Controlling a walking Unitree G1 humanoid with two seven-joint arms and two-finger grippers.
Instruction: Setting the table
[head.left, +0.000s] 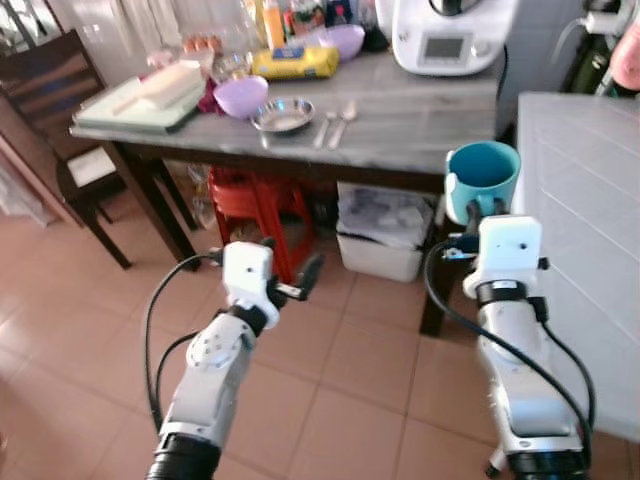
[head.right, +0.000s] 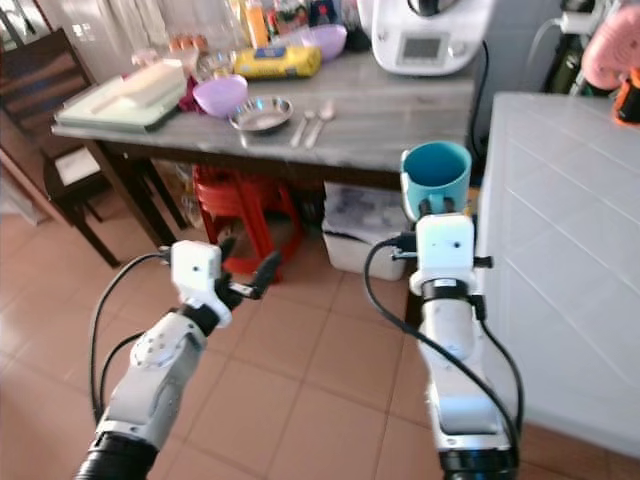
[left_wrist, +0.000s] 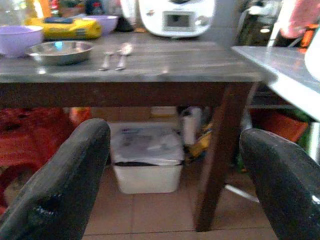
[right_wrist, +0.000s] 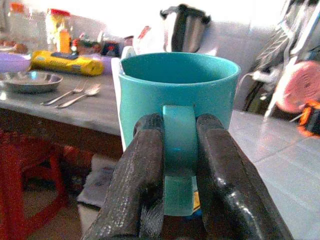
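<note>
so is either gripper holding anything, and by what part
The right gripper holds the teal mug upright by its handle, one finger on each side of it. The left gripper is open and holds nothing.

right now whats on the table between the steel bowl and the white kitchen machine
A fork and a spoon lie side by side just past the steel bowl; from there to the white kitchen machine the table is bare, seen in the left eye view.

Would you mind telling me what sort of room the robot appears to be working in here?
Most likely a home kitchen or dining area: a white countertop food processor stands on the grey-topped wooden table, beside a round steel dish, a metal fork and spoon and a lilac plastic bowl, over terracotta floor tiles.
</note>
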